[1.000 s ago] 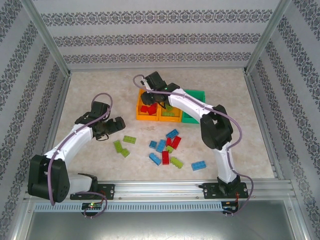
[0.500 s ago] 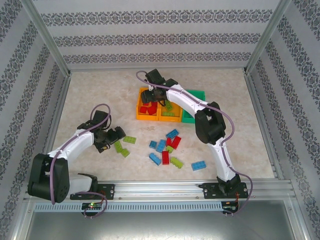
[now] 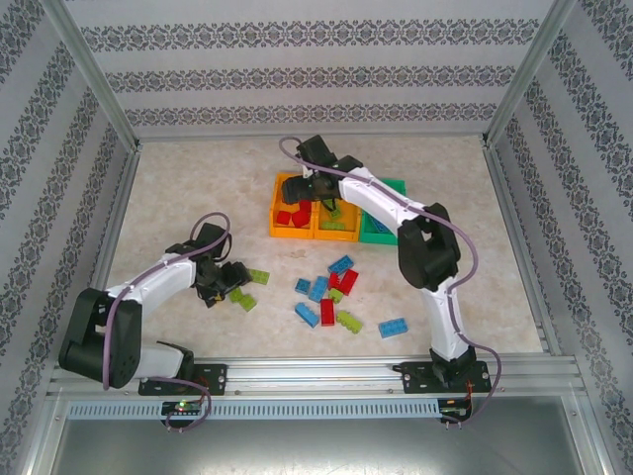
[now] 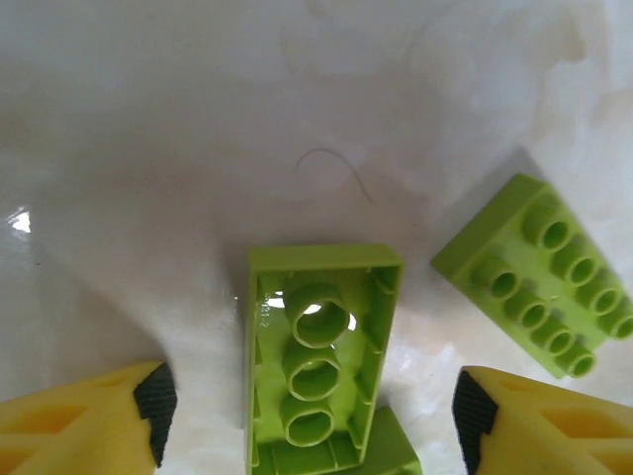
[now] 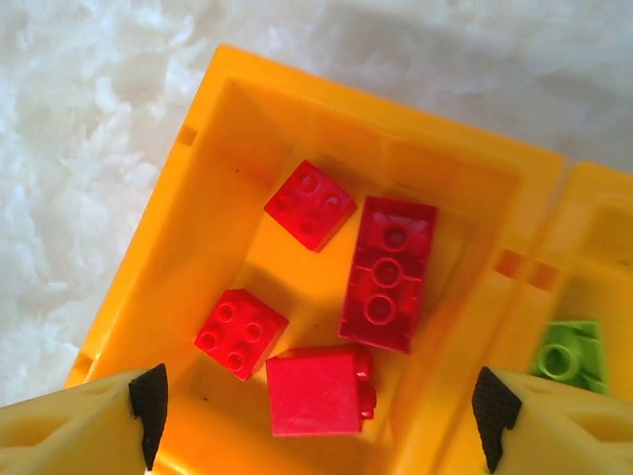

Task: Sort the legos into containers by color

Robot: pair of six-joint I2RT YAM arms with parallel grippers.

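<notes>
Lime green plastic brick, hollow side up: we find it lying on the table between the two fingers of the left claw, with a gap on either side.
Second lime green piece: it lies at the near end of the first brick and touches it; most of it is cut off by the picture edge.
Lime green studded brick: studs up, near the first brick on its right in the left wrist view, not touching it.
Red plastic bricks: we count four, all resting on the floor of the left orange bin.
Loose plastic bricks: blue, red and lime green pieces lie scattered on the table in front of the bins, between the two arms.
Left orange plastic bin: open-topped, at the left end of the joined row.
Middle orange plastic bin: joined to the first on its right; a lime green piece lies inside.
Green plastic bin: right end of the row, partly covered by the right arm; a blue brick lies inside.
Left claw: low over the table, open wider than the hollow-side-up brick and straddling it; pads clear of it, nothing gripped.
Right claw: wide open above the left orange bin, holding nothing.
Table: pale marbled surface.
</notes>
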